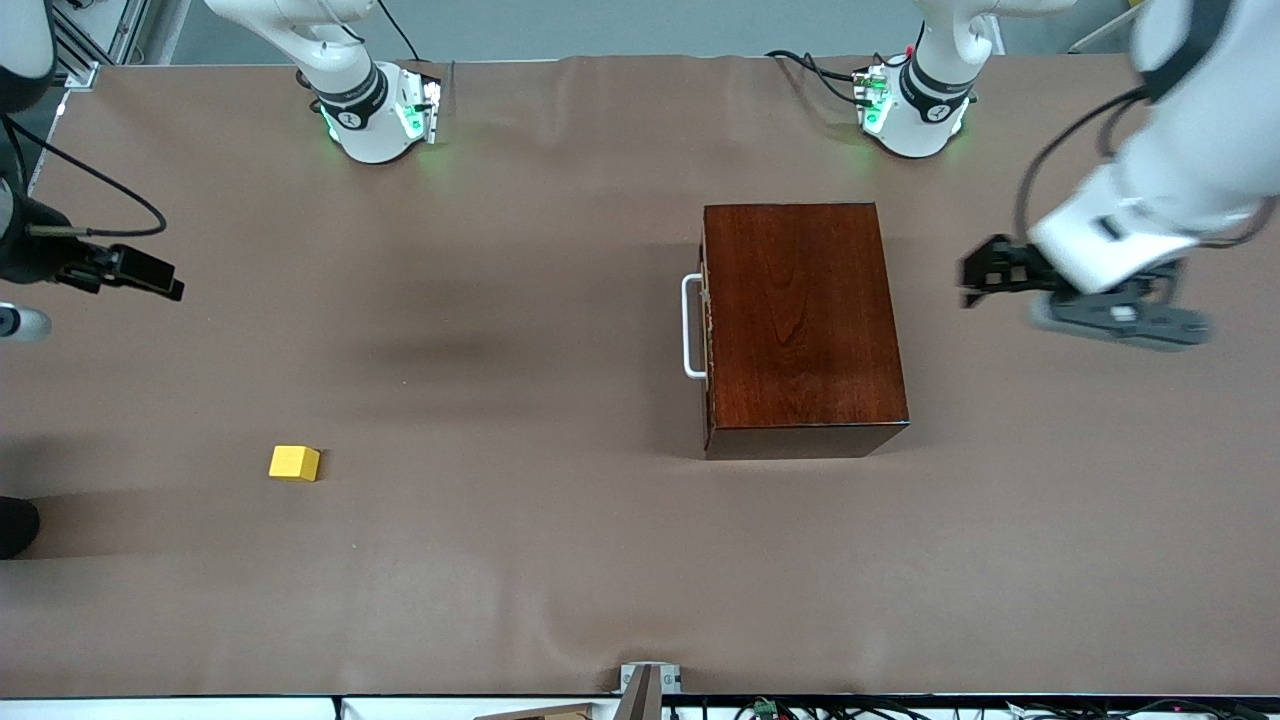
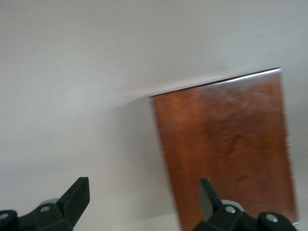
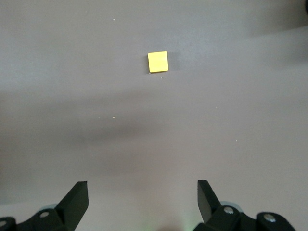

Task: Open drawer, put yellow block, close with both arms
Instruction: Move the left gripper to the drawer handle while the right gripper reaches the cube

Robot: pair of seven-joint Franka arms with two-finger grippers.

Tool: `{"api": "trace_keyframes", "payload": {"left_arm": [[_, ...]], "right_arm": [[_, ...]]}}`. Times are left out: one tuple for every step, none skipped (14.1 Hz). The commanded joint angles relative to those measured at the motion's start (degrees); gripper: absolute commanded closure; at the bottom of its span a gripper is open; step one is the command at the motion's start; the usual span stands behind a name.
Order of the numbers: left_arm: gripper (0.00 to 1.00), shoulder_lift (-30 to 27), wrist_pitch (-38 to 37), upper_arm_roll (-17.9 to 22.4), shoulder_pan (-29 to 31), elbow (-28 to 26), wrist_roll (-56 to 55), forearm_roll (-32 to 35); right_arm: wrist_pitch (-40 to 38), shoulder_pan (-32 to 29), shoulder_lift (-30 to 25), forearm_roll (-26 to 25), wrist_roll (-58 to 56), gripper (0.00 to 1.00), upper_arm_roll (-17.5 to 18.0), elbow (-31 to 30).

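Observation:
The dark reddish-brown wooden box [image 1: 805, 325] stands on the brown table, its drawer shut, with the white U-shaped handle [image 1: 691, 326] facing the right arm's end. The yellow block [image 1: 294, 462] lies on the table toward the right arm's end, nearer to the front camera than the box. My left gripper [image 1: 978, 274] is open and empty, in the air beside the box at the left arm's end; its wrist view shows the box top [image 2: 226, 149] past its gripper [image 2: 144, 197]. My right gripper [image 1: 150, 275] is open and empty, in the air over the table's right-arm end; its wrist view shows the yellow block [image 3: 158, 61] ahead of its gripper [image 3: 143, 197].
The two arm bases [image 1: 375, 115] [image 1: 915, 110] stand along the table's edge farthest from the front camera, with cables [image 1: 810, 65] beside the left arm's base. A small metal mount [image 1: 648, 685] sits at the table's edge nearest to the front camera. Bare brown cloth [image 1: 500, 350] lies between block and box.

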Motion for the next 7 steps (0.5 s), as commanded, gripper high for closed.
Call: {"api": "trace_keyframes", "payload": {"left_arm": [[0.00,2.1,-0.6,-0.5,-9.3,3.2,-11.0,0.2],[0.00,3.5,-0.5,-0.5,-12.8,3.8,-15.4,0.3],[0.00,5.3,-0.6,-0.5,-16.4,5.5,-20.7,0.3],[0.00,7.8,-0.5,-0.3,-20.3,7.5,-26.5,0.4],[0.00,10.4,-0.4,0.0,-24.1,9.6,-32.1,0.5],[0.00,12.9,-0.1,0.4,-27.6,10.7,-36.2,0.6],[0.00,14.7,0.9,1.0,-30.3,11.2,-39.0,0.7]], "right_arm": [[0.7,-0.9,1.5,-0.1,-0.8,0.00,0.4,0.2],[0.9,-1.2,1.8,-0.2,-0.8,0.00,0.4,0.2],[1.9,-1.8,2.5,-0.3,-0.9,0.00,0.5,0.2],[3.5,-2.1,3.6,-0.3,-1.0,0.00,0.5,0.2],[5.0,-2.2,4.8,-0.4,-1.0,0.00,0.5,0.2],[6.5,-2.3,5.8,-0.4,-1.0,0.00,0.5,0.2],[7.8,-2.4,7.1,-0.4,-1.0,0.00,0.5,0.2]]}}
